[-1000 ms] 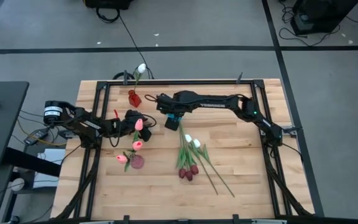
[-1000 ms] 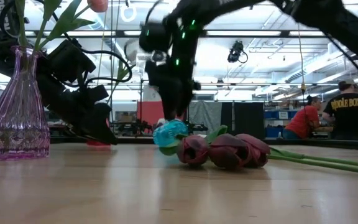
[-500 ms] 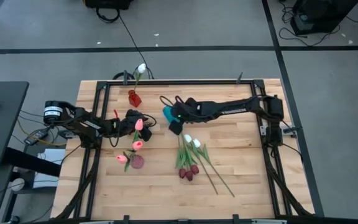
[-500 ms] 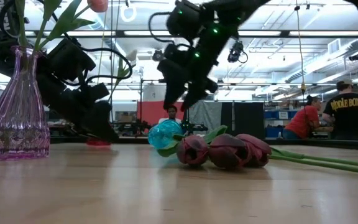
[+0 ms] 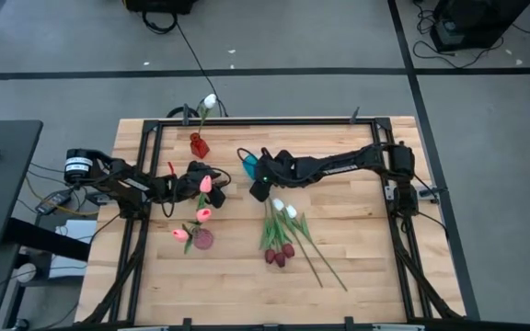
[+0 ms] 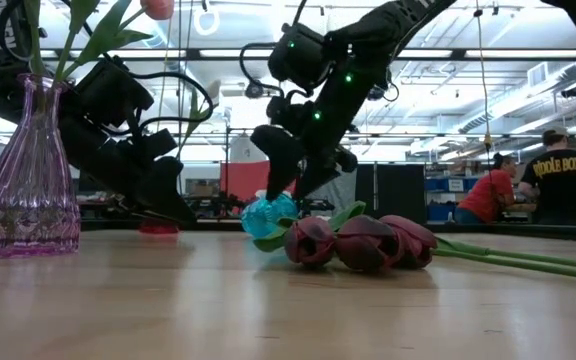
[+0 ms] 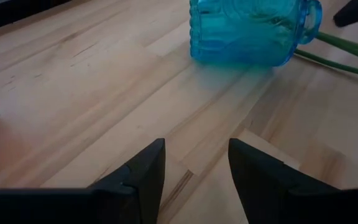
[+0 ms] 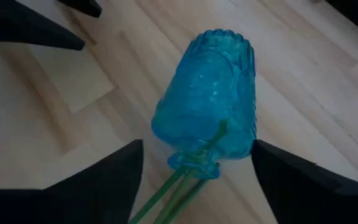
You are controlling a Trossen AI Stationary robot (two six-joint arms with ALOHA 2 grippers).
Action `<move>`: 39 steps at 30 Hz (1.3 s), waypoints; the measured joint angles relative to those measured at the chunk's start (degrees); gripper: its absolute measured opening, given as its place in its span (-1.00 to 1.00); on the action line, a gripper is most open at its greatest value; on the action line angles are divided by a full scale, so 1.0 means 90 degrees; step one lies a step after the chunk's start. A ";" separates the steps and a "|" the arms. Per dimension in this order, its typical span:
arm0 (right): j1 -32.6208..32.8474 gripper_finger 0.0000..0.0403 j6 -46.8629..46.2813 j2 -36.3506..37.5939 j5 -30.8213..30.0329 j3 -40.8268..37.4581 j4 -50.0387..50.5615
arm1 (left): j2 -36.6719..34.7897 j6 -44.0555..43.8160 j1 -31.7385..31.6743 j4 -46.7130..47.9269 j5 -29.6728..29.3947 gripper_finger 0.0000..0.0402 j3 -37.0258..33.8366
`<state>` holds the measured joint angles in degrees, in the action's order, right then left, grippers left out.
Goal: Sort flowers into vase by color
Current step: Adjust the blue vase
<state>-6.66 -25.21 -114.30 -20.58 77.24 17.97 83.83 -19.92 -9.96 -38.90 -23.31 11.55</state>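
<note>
A blue glass vase lies on its side on the table, with green stems reaching into its neck. My right gripper is open and slants down at it, one finger on either side of the neck without touching. Maroon tulip heads and white ones lie on the boards. Pink tulips stand in a purple vase. A white tulip stands in a red vase. My left gripper is open above bare boards, facing the blue vase.
A black frame rims the table, with uprights at the corners. The near part of the table is bare wood. In the low view people stand in the room far behind the table.
My right gripper has tipped from pointing steeply down over the blue vase to a slant. It has also drawn a little toward the table's near-right and sunk toward the vase's neck. The vase has stayed lying on its side.
</note>
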 joint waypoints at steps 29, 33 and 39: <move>0.0830 0.31 0.0183 -0.0007 -0.1296 -0.0295 -0.1513 | 0.0013 0.0103 -0.0019 -0.0346 -0.0489 -0.10 -0.0001; 0.0806 0.31 0.0309 -0.0457 -0.1232 -0.0277 -0.2012 | 0.0015 0.0204 -0.0017 -0.0480 -0.0500 -0.09 0.0000; 0.0779 0.25 0.0188 -0.0858 -0.1703 -0.0155 -0.2103 | 0.0019 0.0191 -0.0005 -0.0248 -0.0427 -0.09 -0.0002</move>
<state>0.35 -23.51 -122.02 -35.91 75.84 -0.96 84.01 -18.20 -10.00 -41.13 -27.16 11.53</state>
